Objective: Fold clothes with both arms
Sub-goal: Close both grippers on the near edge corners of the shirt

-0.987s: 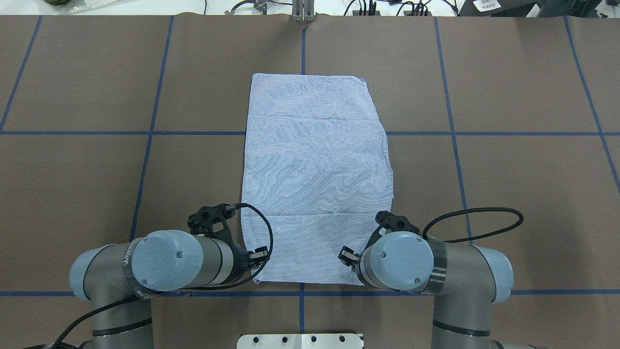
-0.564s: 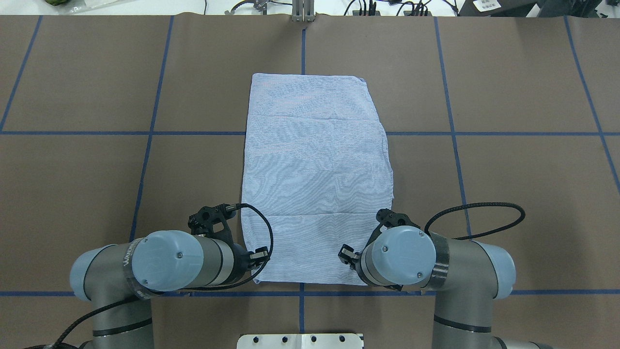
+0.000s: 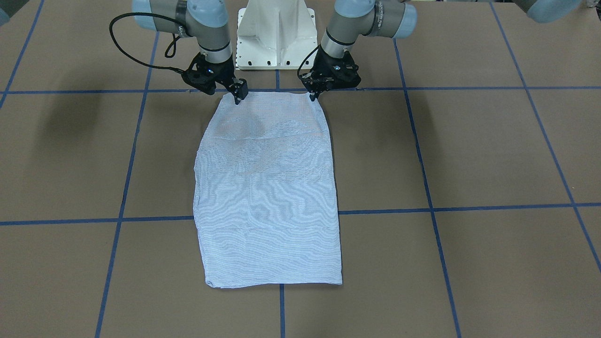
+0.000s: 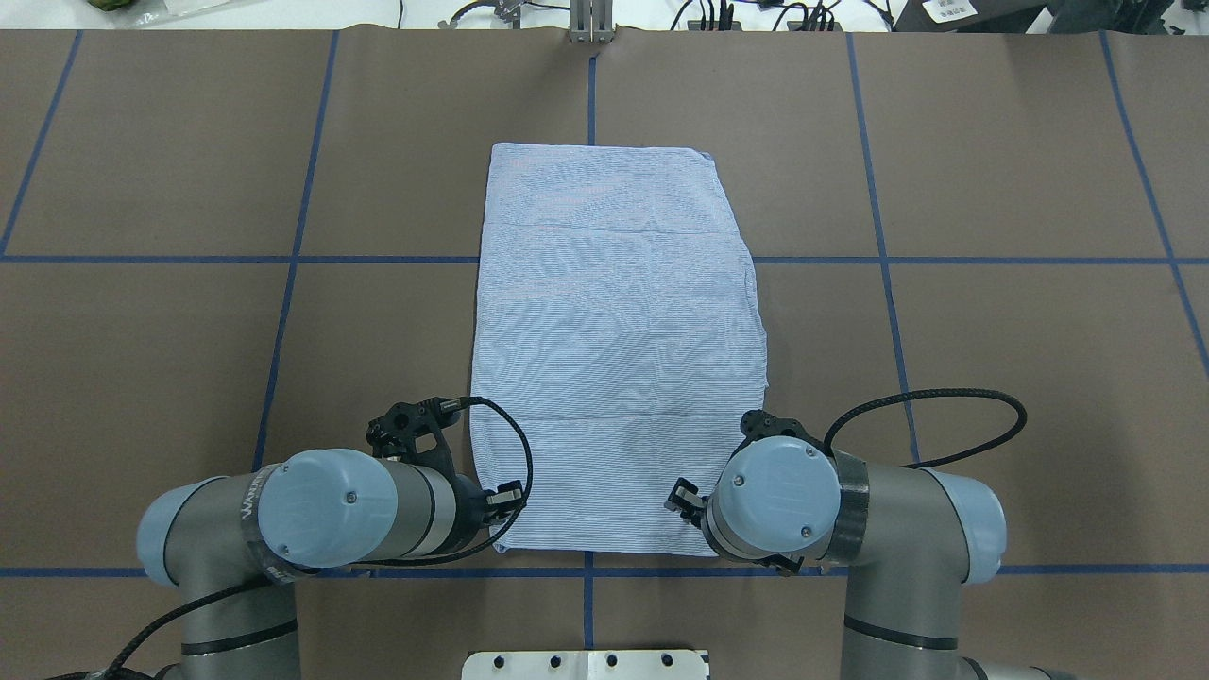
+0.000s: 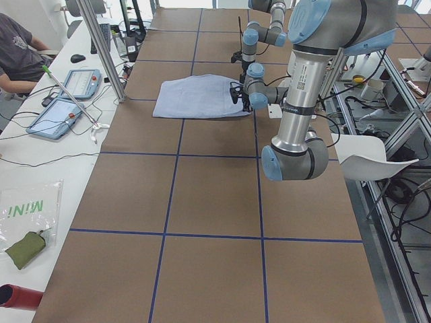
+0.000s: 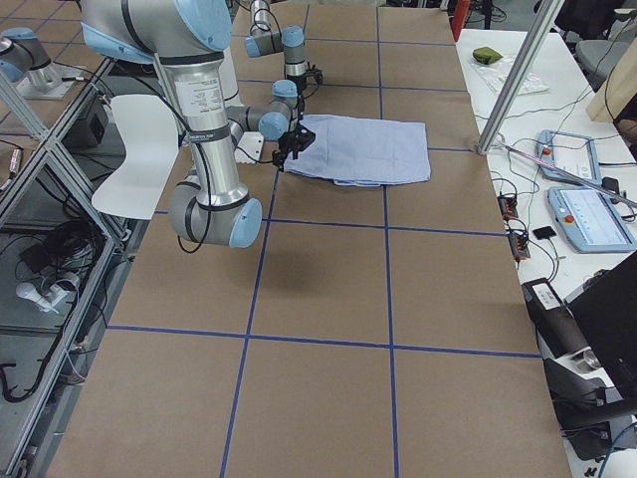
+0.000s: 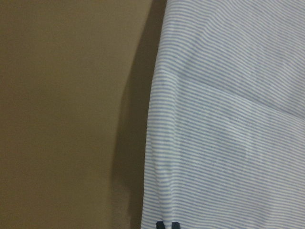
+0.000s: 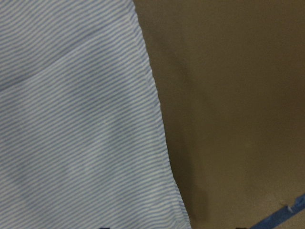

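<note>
The light blue striped shirt (image 4: 614,349) lies flat on the brown table, folded into a long rectangle running away from me; collar, buttons and pocket are hidden. It also shows in the front-facing view (image 3: 267,197). My left gripper (image 3: 312,96) is at the shirt's near left corner, its tips pinched together on the cloth edge (image 7: 228,119). My right gripper (image 3: 238,97) is at the near right corner, open over the cloth (image 8: 71,119). In the overhead view the wrists cover both grippers, left (image 4: 503,498) and right (image 4: 680,498).
The white pedestal base (image 3: 277,33) stands just behind the shirt's near edge. Blue tape lines (image 4: 293,260) grid the table. A person (image 5: 17,47) and tablets (image 5: 67,101) sit at a side bench beyond an aluminium post (image 5: 101,47).
My right arm's wrist and elbow have shifted slightly toward the shirt's near edge and its cable loop has risen. The left arm and the shirt have not moved.
</note>
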Robot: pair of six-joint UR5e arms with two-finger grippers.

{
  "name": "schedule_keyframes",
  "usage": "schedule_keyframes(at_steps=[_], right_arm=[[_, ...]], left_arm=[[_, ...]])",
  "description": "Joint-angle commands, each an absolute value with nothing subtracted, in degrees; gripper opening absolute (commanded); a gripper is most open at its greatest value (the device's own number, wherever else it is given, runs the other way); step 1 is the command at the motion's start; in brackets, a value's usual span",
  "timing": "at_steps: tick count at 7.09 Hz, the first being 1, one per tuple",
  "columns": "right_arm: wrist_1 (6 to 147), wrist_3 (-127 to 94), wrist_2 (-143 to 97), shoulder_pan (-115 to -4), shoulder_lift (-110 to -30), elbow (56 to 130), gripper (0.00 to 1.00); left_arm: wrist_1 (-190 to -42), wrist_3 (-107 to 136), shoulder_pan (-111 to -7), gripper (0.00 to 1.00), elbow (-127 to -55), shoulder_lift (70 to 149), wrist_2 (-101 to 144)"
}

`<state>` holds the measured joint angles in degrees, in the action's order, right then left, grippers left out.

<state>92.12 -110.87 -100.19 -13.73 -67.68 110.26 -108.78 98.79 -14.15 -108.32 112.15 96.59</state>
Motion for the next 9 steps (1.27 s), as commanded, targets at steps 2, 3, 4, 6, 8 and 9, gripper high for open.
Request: schedule_keyframes(at_steps=[2, 3, 4, 6, 8, 9], right_arm=[[92.20, -110.39, -99.93, -13.54, -67.06, 109.51, 0.91], [92.02, -110.39, -100.11, -13.54, -66.97, 109.16, 0.91], [91.85, -110.13, -100.11, -13.54, -67.06, 108.73, 0.91], [91.85, -110.13, -100.19, -13.54, -66.97, 108.72, 0.92], [91.76, -110.04, -100.11, -13.54, -66.62, 108.63, 0.92], [91.67, -110.04, -100.11, -13.45, -66.53, 108.63, 0.92]], left_arm=[[-108.81, 98.79, -14.15, 0.00, -108.28, 112.15, 96.59], [-108.81, 98.79, -14.15, 0.00, -108.28, 112.15, 96.59], [-108.81, 98.70, -14.15, 0.00, -108.28, 112.15, 96.59], [-108.81, 98.70, -14.15, 0.00, -108.28, 112.15, 96.59], [-108.81, 98.79, -14.15, 0.00, -108.19, 112.15, 96.59], [-108.81, 98.70, -14.15, 0.00, -108.19, 112.06, 96.59]])
